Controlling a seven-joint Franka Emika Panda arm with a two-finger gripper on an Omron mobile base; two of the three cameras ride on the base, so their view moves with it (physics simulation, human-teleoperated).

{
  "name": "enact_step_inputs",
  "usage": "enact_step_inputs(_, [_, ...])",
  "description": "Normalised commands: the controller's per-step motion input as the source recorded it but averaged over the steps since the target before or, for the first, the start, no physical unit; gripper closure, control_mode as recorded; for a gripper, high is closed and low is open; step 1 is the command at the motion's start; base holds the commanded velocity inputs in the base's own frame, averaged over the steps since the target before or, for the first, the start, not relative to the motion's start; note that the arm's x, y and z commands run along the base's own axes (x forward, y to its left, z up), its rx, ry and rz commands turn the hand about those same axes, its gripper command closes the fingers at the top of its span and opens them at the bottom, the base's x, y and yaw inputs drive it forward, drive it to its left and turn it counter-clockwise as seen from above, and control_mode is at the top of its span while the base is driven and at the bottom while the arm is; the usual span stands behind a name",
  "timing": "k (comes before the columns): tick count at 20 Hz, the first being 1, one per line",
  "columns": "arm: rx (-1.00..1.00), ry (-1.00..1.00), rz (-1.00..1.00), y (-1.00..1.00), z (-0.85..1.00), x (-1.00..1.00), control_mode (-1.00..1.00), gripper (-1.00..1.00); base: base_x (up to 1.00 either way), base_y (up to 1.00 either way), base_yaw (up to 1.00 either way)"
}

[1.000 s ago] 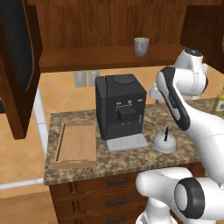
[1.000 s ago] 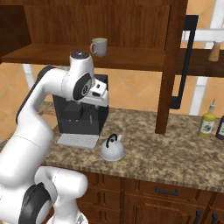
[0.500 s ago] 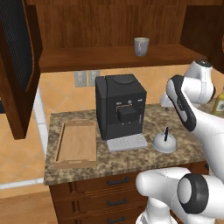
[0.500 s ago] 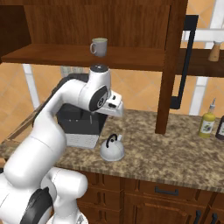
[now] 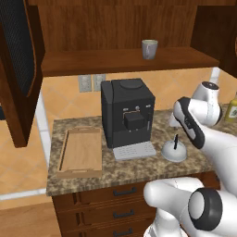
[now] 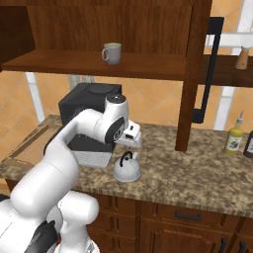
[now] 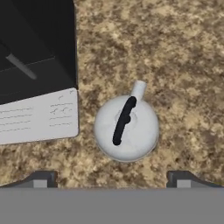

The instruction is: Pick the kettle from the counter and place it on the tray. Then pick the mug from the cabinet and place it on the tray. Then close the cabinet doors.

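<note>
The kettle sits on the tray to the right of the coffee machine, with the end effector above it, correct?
Not quite. The kettle sits on the counter, not the tray, which lies left of the coffee machine in the left base view. The end effector is above it.

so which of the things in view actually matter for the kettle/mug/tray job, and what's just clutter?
Job:
kettle on the counter, beneath the open pincer
tray, nothing on it
mug on the cabinet shelf
cabinet doors, open

Clutter:
coffee machine
yellow bottle
wall outlet
drawers
</note>
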Motion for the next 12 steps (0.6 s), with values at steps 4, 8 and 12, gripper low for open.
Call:
enact_step_inputs(4, [-0.01, 0.04, -0.02, 0.0, -0.52, 0.11, -1.0, -1.0, 0.0, 0.0, 0.0])
enact_step_inputs(8, [0.0, 0.07, -0.01, 0.0, -0.48, 0.19, -1.0, -1.0, 0.0, 0.0, 0.0])
enact_step_inputs(12, [0.0, 0.12, 0.0, 0.0, -0.31, 0.26, -1.0, -1.0, 0.0, 0.0, 0.0])
